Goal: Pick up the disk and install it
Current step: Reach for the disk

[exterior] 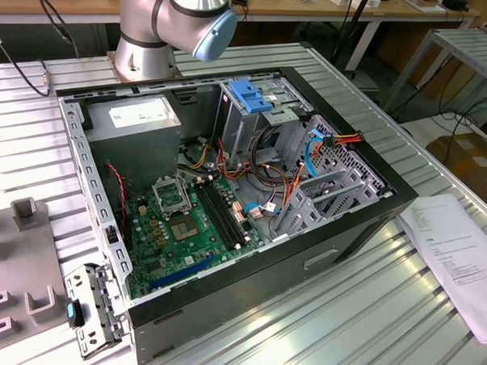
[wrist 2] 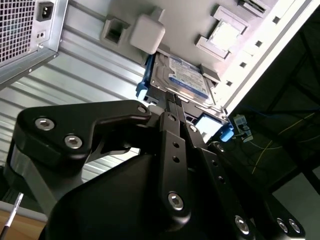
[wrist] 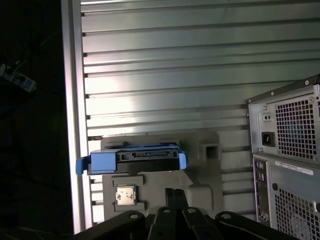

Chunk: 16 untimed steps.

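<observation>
Colour rundown: the disk [wrist 2: 182, 80] is silver-grey with a whitish label, dark print and bright blue rails. The end effector [wrist 2: 174, 107] is matte black all over. The desk [exterior: 367, 317] is silver with a ribbed stripe pattern. The case [exterior: 247, 288] is black outside and grey inside, with a green motherboard [exterior: 177, 228], a blue cage handle [exterior: 251, 94] and orange, red and yellow wires [exterior: 342, 142].

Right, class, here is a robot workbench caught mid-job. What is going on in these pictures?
One robot arm is working on a computer build. Its gripper hangs close to the disk, a silver drive with blue rails that lies on a grey holder plate; the disk is not yet lifted. In the exterior view, the open computer case lies on a slatted metal table with its motherboard exposed. The disk has not been installed.
</observation>
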Each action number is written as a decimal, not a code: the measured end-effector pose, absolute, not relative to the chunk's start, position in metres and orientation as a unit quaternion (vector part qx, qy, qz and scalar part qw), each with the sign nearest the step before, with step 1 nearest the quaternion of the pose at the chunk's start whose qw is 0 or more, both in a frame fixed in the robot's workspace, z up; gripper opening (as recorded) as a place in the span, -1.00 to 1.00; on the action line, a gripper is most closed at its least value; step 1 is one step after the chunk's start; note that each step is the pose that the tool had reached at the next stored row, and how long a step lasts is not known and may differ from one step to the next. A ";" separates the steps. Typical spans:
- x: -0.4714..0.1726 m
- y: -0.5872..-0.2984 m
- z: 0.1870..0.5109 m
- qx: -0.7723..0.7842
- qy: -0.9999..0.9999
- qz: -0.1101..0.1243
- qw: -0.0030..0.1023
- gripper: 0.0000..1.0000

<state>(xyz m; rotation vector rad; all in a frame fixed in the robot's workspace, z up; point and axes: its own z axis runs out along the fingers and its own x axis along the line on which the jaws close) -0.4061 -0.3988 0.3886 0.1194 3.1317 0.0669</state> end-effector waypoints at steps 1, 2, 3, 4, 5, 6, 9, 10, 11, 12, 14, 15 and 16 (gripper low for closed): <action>-0.409 -0.399 0.389 0.038 0.999 0.021 0.002 -0.79; -0.412 -0.398 0.388 0.038 0.999 0.021 0.001 -0.79; -0.415 -0.398 0.388 0.038 0.999 0.021 0.000 -0.79; -0.418 -0.398 0.388 0.038 0.999 0.021 -0.001 -0.79; -0.421 -0.398 0.388 0.038 0.999 0.021 -0.003 -0.79; -0.424 -0.398 0.388 0.038 0.999 0.021 -0.004 -0.79; -0.434 -0.397 0.387 0.038 0.999 0.021 -0.009 -0.79; -0.439 -0.396 0.387 0.038 0.999 0.021 -0.010 -0.79; -0.442 -0.395 0.387 0.038 0.999 0.021 -0.011 -0.79; -0.445 -0.394 0.386 0.038 0.999 0.021 -0.012 -0.79; -0.453 -0.388 0.384 0.038 0.999 0.021 -0.015 -0.79; -0.456 -0.387 0.384 0.039 0.999 0.021 -0.016 -0.79; -0.457 -0.386 0.384 0.039 0.999 0.021 -0.017 -0.79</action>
